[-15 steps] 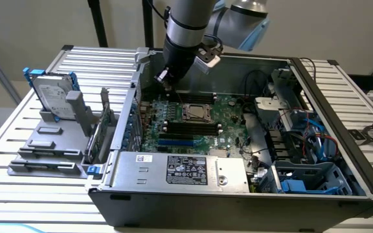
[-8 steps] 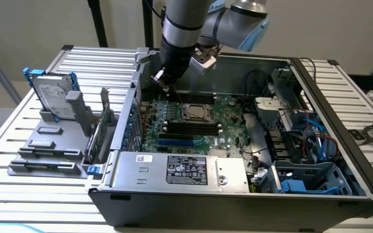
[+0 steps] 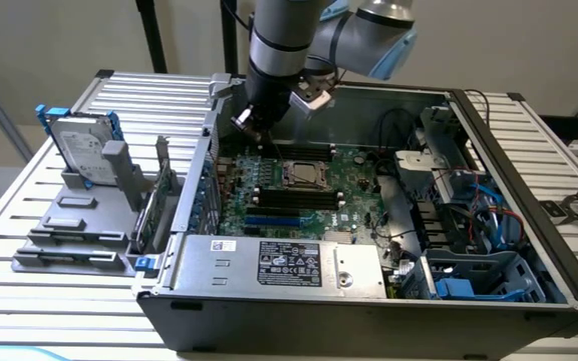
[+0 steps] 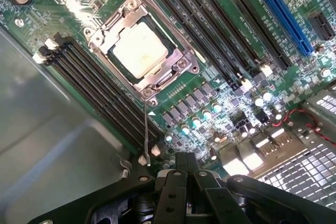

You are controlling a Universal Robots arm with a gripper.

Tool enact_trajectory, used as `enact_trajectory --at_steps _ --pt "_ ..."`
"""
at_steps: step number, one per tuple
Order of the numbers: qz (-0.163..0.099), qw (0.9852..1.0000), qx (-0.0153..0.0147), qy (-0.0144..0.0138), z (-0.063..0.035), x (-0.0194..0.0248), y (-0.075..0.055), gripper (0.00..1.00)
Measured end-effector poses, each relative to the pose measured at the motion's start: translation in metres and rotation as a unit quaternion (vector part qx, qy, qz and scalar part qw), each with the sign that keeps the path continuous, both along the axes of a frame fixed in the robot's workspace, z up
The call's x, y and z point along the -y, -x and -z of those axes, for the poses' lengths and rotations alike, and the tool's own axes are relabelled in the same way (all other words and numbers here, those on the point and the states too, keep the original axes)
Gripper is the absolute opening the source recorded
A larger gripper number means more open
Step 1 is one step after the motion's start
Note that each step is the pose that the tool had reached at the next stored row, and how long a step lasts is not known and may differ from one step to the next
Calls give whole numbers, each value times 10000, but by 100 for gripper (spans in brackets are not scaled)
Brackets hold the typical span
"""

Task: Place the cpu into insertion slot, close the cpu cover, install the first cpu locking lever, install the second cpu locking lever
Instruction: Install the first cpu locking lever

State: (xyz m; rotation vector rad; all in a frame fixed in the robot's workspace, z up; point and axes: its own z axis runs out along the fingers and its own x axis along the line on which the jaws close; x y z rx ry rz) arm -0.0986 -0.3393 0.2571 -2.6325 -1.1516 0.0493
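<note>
The slatted bench (image 3: 48,301) carries an open computer case (image 3: 369,331), and the green motherboard (image 3: 354,177) lies flat inside it. In the exterior view the arm hangs over the rear of the board, toward that view's left. Its pincer (image 3: 247,126) is above the board and touches nothing. In the wrist view its tips look pressed together with nothing between them.

The insertion slot (image 3: 305,174) sits mid-board between banks of long black memory slots (image 4: 100,85). The cpu (image 4: 140,49) already lies flat inside it, silvery face up. The cpu cover (image 4: 113,22) is folded down around it, so the chip shows through the window. A thin wire lever (image 4: 146,129) runs from the socket's corner toward the pincer; it is not latched yet.

The step in hand is judged to be lever locking. To do it well, the closed tips should bear on the lever's free end only. The push should carry it down and then sideways under its hook. The force must stay off the cover window and the chip. The tips also need to clear the memory latches and the small capacitors (image 4: 195,123) just beside the lever's path.
</note>
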Motion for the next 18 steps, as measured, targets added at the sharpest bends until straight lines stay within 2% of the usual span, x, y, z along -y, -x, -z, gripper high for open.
enact_trajectory --at_steps 2,8,10,11,12,14,15,18 --pt "72 10000 0 -51 15 0 4 11" --pt "236 9997 1 -118 100 -15 4 11" --pt "279 9995 0 -151 122 -21 4 11" --pt "300 9994 -1 -176 129 -22 4 11" --pt "319 9993 -2 -215 136 -23 5 11" --pt "361 9989 -3 -314 144 -24 5 11" --pt "388 9987 -3 -338 145 -24 5 11" --pt "456 9984 0 -343 146 -28 0 11"
